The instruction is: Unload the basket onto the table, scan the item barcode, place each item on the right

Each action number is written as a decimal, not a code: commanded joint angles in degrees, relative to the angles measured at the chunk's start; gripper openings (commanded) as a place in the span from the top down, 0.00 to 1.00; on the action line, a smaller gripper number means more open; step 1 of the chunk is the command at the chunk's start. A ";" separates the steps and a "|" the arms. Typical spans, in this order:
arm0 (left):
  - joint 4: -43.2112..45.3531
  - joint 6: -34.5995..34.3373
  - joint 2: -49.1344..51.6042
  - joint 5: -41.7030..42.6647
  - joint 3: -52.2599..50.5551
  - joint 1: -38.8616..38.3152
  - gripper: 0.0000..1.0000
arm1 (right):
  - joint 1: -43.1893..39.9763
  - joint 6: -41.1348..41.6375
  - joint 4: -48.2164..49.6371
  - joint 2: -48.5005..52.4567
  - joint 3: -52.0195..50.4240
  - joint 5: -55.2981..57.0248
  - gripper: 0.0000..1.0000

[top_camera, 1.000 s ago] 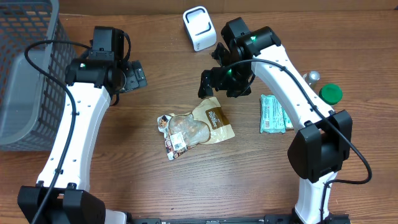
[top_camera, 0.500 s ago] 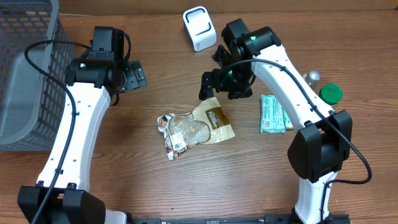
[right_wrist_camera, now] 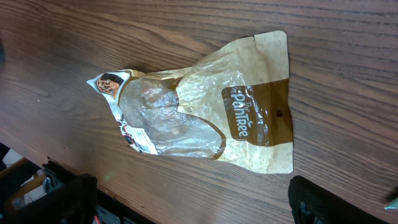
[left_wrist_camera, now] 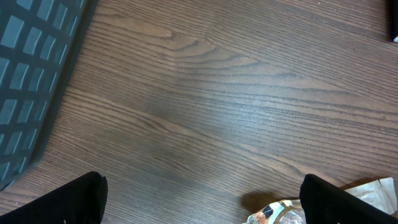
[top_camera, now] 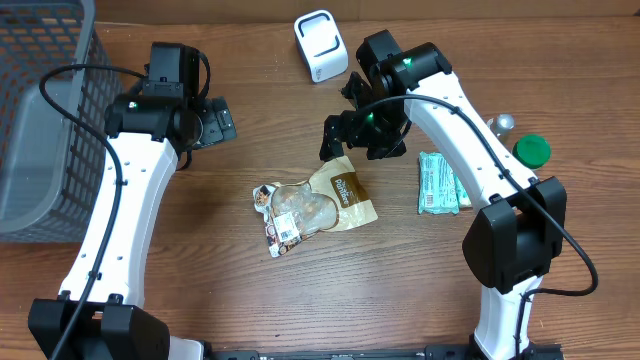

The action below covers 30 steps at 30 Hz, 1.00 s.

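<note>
Gaping empty, left tool (left_wrist_camera: pixel 205 202) and right tool (right_wrist_camera: pixel 202 199) flank snack bag (top_camera: pixel 315 205); scanner (top_camera: pixel 319 45), basket (top_camera: pixel 40 120), green packet (top_camera: pixel 440 183) lie apart.

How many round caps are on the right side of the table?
2: a green cap near the right edge, and a smaller grey cap just above-left of it. The right arm may hide others.

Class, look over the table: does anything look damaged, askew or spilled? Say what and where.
The brown-and-clear plastic snack pouch in the middle of the wooden table lies crumpled and diagonal, its clear window wrinkled. Nothing looks spilled.
</note>
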 commanded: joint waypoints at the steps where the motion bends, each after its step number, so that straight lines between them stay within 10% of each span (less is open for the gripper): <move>1: -0.13 1.51 -0.07 -0.15 0.59 -0.15 0.00 | -0.15 -0.09 0.09 -0.17 -0.24 -0.52 0.05; 30: -0.13 1.51 -0.07 -0.15 0.59 -0.15 0.00 | -0.15 -0.11 -2.16 -0.17 -0.24 3.85 0.00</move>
